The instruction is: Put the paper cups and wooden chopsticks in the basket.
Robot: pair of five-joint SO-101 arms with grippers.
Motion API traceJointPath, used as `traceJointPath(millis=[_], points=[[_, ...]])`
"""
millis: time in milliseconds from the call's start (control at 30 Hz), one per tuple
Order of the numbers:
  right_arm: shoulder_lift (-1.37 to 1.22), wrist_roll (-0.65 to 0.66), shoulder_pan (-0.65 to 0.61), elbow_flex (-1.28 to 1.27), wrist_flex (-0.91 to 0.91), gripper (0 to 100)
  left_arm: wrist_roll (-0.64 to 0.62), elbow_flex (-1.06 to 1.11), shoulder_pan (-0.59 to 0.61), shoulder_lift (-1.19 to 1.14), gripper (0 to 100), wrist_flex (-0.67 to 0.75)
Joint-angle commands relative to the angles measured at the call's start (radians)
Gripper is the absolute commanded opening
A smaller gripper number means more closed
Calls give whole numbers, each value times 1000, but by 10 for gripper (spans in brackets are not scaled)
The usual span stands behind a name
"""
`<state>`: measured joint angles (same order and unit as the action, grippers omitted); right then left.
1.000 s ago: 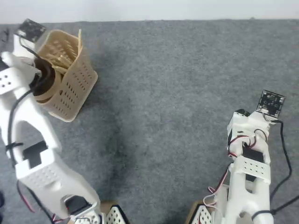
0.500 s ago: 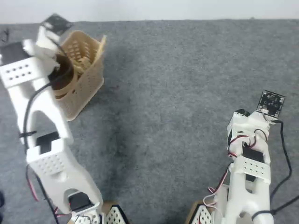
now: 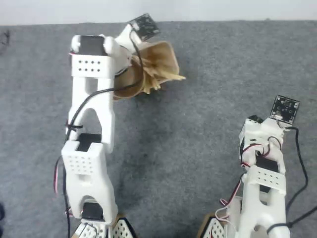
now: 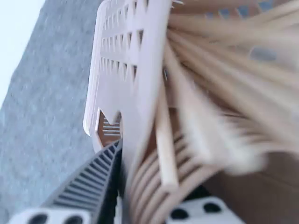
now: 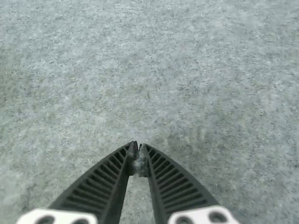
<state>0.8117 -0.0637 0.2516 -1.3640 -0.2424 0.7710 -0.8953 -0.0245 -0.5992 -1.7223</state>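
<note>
Grey carpet [image 3: 208, 99] covers the table. Far left of centre, the left gripper [image 4: 122, 161] is clamped on the basket [image 3: 166, 54] wall. Since a second ago the basket has swung rightward and tipped sideways. At its mouth, wooden chopsticks [image 3: 168, 77] fan out beside nested paper cups [image 3: 126, 85], a probable spill risk. Near right, the right gripper [image 5: 138, 156] is pinched together over bare carpet.

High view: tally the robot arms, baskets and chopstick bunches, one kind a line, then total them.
Robot arms: 2, the left arm and the right arm
Baskets: 1
Chopstick bunches: 1
Total: 4
</note>
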Motion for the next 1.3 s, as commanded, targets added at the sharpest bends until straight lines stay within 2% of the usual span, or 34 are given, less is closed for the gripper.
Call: traceJointPath(millis=[0,333,600,900,1067,1267], points=[[18,14,-8,11,21,8,-37,-61,-43,6,9,-25],[19,14,-10,9,18,8,-38,-38,-9,31,9,-37],[16,14,-10,9,21,8,-38,130,-135,201,9,-32],[16,14,-33,9,21,8,-41,99,-118,316,9,-35],[16,14,-35,9,21,8,-41,242,-201,486,9,-35],[16,14,-35,9,21,8,-120,305,-258,614,9,-35]])
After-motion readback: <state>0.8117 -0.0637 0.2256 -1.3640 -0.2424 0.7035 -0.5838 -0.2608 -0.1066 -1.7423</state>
